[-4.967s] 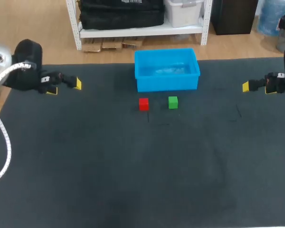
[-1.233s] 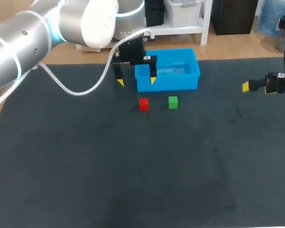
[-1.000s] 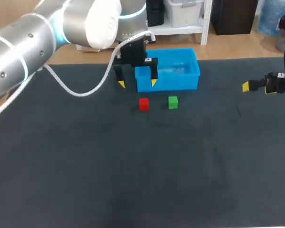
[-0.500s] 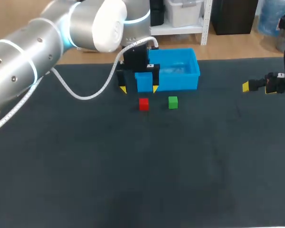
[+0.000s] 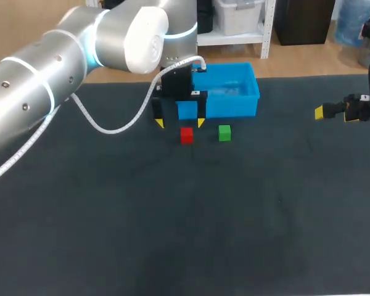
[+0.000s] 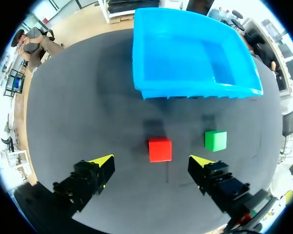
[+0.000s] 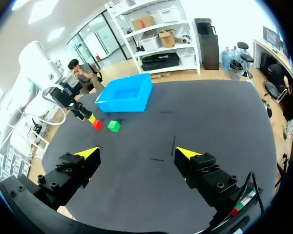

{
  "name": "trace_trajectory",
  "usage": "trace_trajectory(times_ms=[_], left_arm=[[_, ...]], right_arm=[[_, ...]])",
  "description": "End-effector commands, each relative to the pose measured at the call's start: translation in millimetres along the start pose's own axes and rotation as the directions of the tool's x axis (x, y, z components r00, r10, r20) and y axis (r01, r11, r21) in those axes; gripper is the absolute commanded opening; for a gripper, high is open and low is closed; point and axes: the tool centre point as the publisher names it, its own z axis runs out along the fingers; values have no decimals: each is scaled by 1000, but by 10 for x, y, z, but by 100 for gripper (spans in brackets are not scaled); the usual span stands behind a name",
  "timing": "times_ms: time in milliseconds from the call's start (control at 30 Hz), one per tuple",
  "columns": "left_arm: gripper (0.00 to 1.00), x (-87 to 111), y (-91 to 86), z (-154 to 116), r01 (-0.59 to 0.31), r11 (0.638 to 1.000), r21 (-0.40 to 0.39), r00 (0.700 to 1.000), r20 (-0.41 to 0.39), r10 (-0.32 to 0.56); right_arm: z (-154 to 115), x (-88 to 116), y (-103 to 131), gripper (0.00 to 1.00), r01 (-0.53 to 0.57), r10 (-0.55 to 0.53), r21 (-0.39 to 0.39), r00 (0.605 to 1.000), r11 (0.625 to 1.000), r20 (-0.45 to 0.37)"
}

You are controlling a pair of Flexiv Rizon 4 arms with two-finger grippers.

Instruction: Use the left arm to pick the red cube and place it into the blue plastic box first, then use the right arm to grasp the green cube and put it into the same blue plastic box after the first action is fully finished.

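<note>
A dark mat covers the counter [image 5: 172,234]. The red cube [image 5: 186,135] sits flat on it, square to the front wall of the blue plastic box [image 5: 228,106], which lies just behind, open-topped, its long side running across. The green cube [image 5: 224,132] rests near the red one, apart from it. The left pincer [image 5: 179,123] hangs spread over the red cube, fingers clear of it. The right pincer [image 7: 137,153], also spread, is well off by the counter's right edge.

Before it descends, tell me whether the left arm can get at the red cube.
Probably yes: the left gripper is open, the red cube lies ahead between its fingers, nothing in the way.
</note>
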Motion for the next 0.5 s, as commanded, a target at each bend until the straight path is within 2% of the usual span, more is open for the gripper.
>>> trace_trajectory(times_ms=[33,300,500], left_arm=[[100,-64,-64,34,1,1000,-13,1000,-17,-1],[100,-54,-93,107,5,1000,-26,1000,-24,-6],[100,-33,-62,187,40,999,-33,998,-41,-42]], right_arm=[[1,-1,-3,100,0,0,0,1000,1000,-1],[1,-1,-3,100,0,0,0,1000,1000,-1],[1,-1,-3,100,0,0,0,1000,1000,-1]])
